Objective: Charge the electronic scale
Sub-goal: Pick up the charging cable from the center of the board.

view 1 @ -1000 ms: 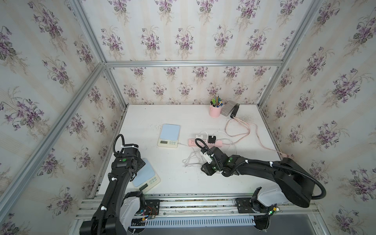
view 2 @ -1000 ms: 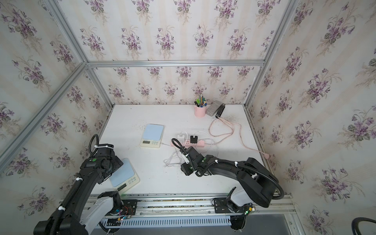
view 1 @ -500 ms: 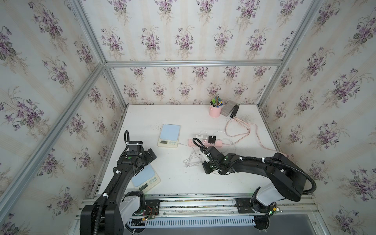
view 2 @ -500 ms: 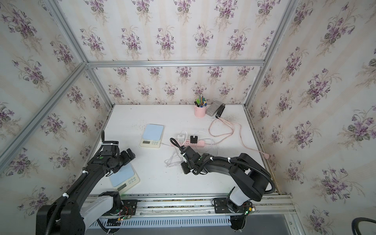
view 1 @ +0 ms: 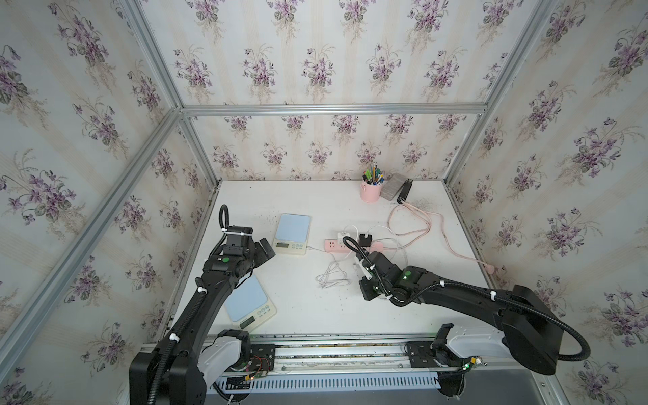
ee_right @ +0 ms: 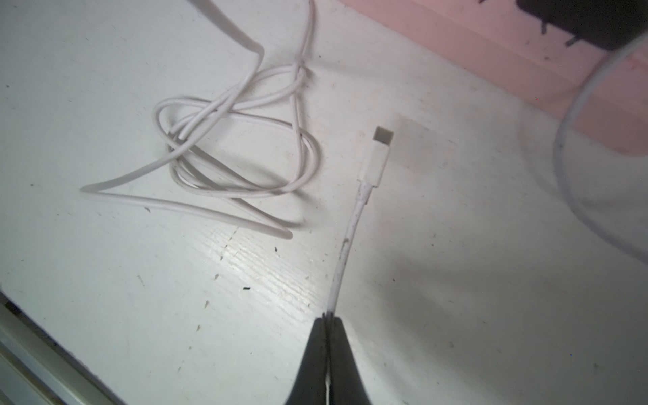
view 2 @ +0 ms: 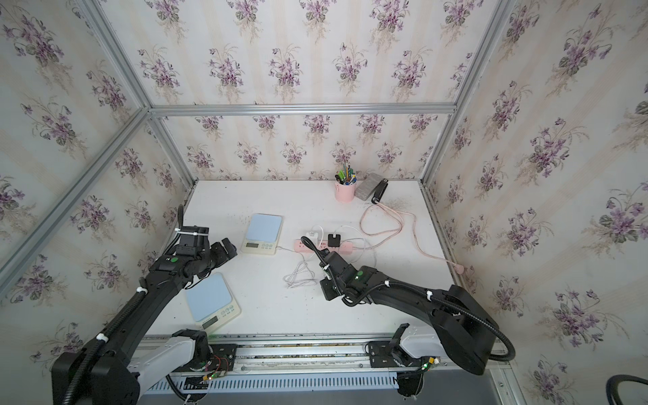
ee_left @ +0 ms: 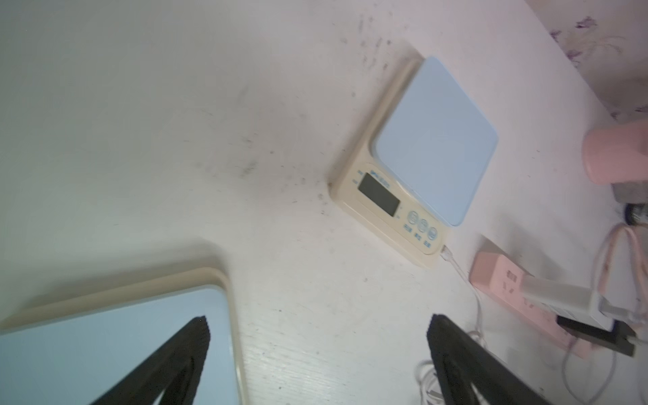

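The right claw [ee_right: 328, 321] clamps the white cable [ee_right: 346, 243] behind its plug [ee_right: 377, 161], lower centre; left claw [ee_left: 317, 321] hangs spread wide over the counter [ee_left: 140, 105].

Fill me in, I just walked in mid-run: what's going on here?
The right gripper is shut on a white cable, behind its loose plug, near the pink power strip. The left gripper is open and empty, between two scales. The far scale has a lead plugged in; the near scale has none visible.
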